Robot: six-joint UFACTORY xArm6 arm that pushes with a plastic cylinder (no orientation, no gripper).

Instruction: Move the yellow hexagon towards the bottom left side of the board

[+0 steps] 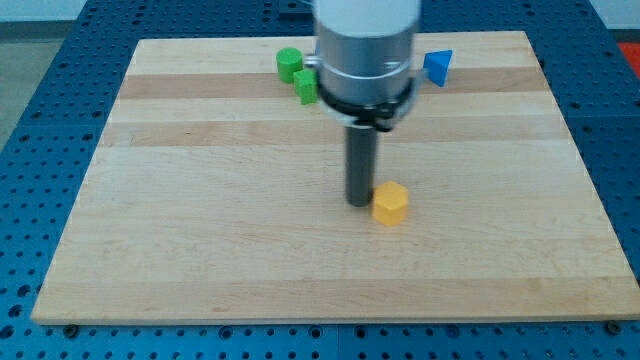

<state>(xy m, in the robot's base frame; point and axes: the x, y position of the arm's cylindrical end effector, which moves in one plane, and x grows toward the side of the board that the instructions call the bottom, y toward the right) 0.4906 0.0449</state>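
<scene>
The yellow hexagon [391, 203] lies on the wooden board [200, 240], a little right of the board's middle. My tip [359, 204] stands on the board just left of the yellow hexagon, touching or almost touching its left side. The dark rod rises from there to the grey arm body at the view's top.
Two green blocks [289, 64] [306, 86] sit close together near the board's top edge, left of the arm. A blue triangular block [438, 67] sits near the top edge, right of the arm. A blue perforated table [40, 150] surrounds the board.
</scene>
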